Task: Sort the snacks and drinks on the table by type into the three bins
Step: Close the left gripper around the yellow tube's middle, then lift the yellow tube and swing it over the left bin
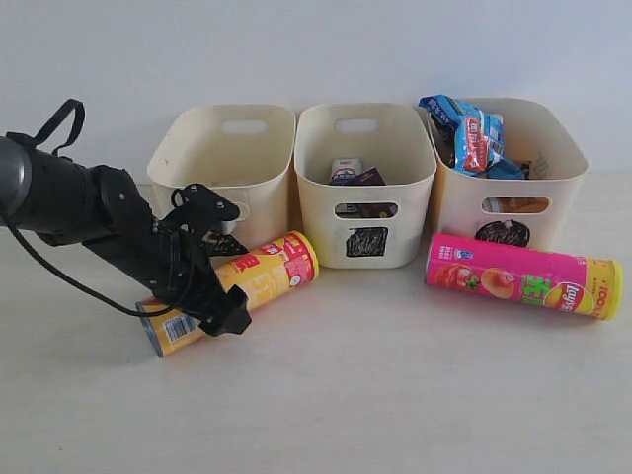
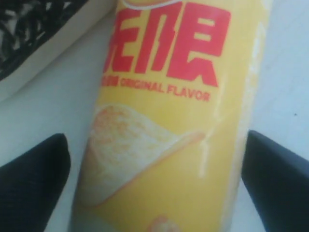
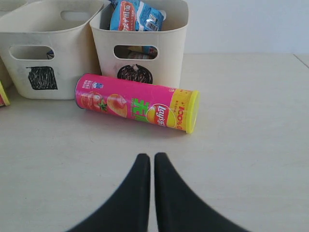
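Straddling the yellow tube, the left gripper gapes wide; only a wrist view shows the right gripper closed.

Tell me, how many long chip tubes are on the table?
2. The yellow tube lies before the left bin; the pink tube lies before the right bin. None look hidden.

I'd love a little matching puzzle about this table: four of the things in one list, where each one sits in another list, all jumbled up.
Things
1. yellow chip tube
2. pink chip tube
3. blue packets
4. drink cartons

Places
A. inside the square bin
B. lying on the table in front of the circle bin
C. straddled by the open left gripper
D. sticking up out of the circle bin

Pairs: 1-C, 2-B, 3-D, 4-A
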